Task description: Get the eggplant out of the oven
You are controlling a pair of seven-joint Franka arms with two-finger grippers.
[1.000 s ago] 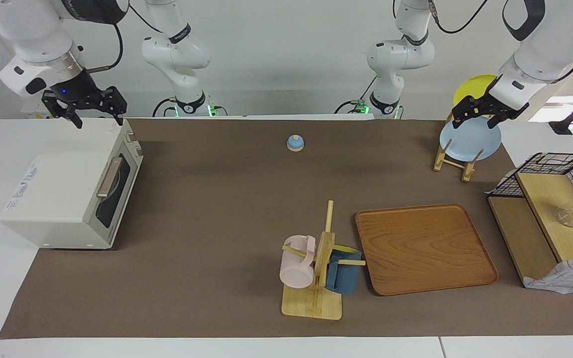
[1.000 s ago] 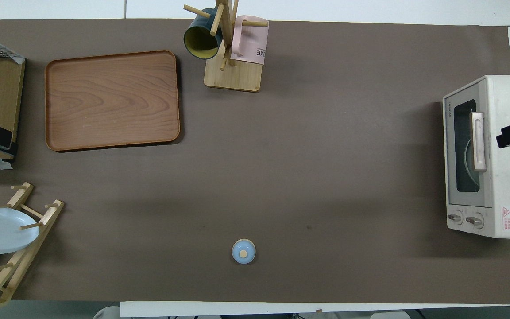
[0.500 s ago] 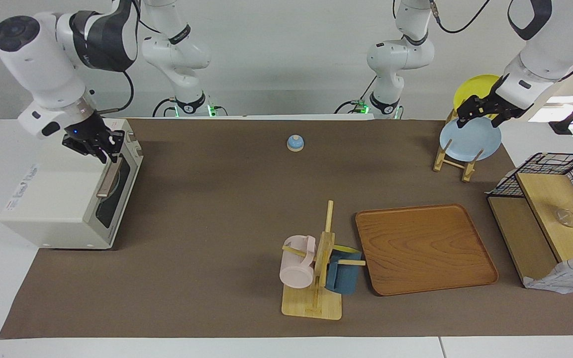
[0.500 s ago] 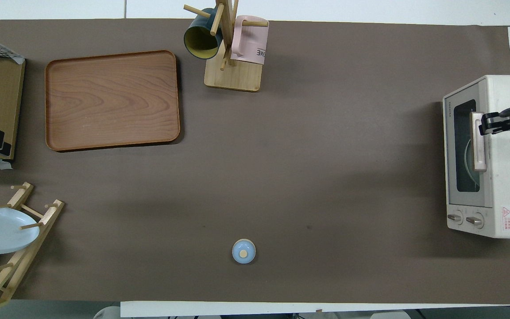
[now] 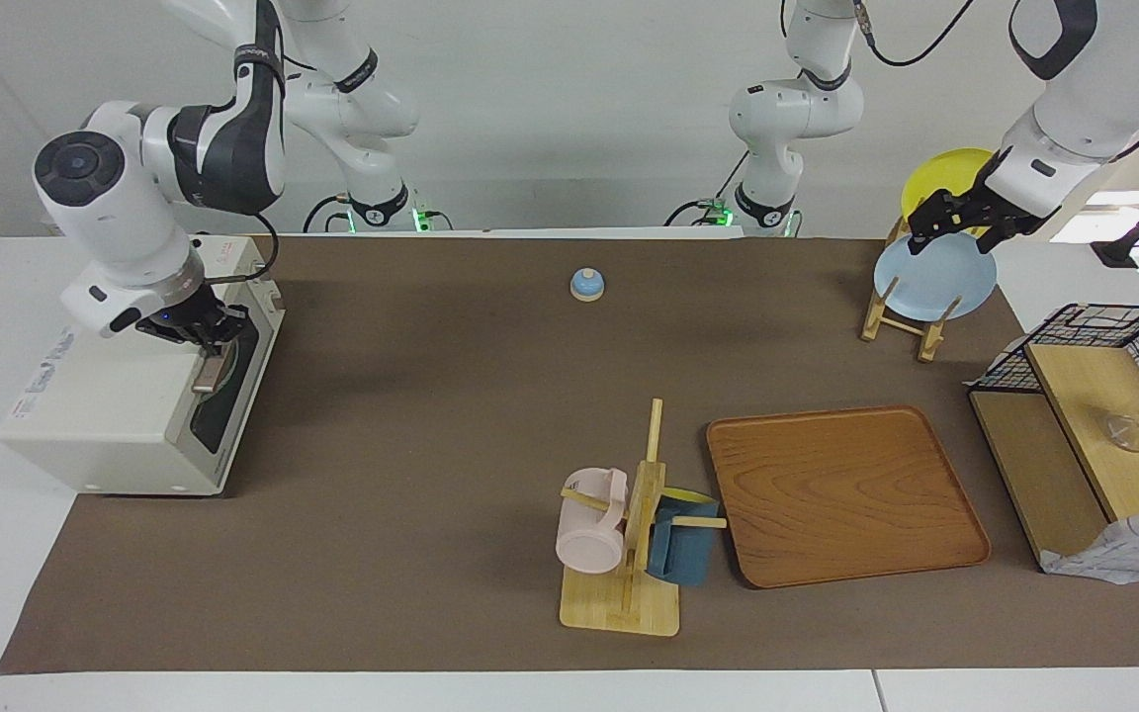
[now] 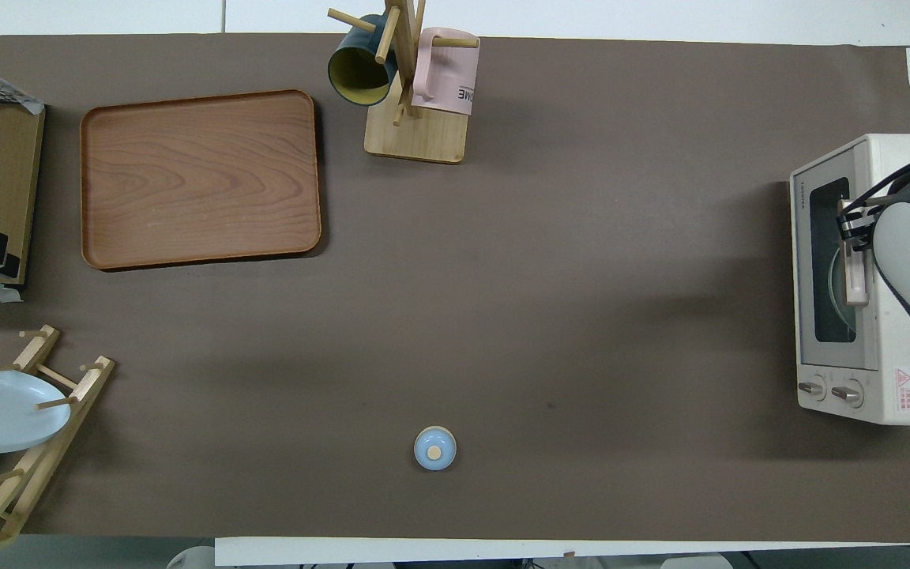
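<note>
Brown-matted table (image 5: 431, 415) under oven (image 5: 125, 396), tray (image 5: 841, 494), mug tree (image 5: 629, 554), bell (image 5: 586, 285).

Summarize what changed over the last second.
The right gripper came down from above the oven onto its door handle and shut on it. The door is still closed. The left gripper stayed open over the plate rack, barely shifting. Nothing else moved.

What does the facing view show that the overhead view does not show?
Only the facing view shows the left tool, open, over the blue plate, and the right arm's full reach. Only the overhead view shows the oven's two knobs. Both show the right tool shut on the handle of the closed oven, plus the tray.
</note>
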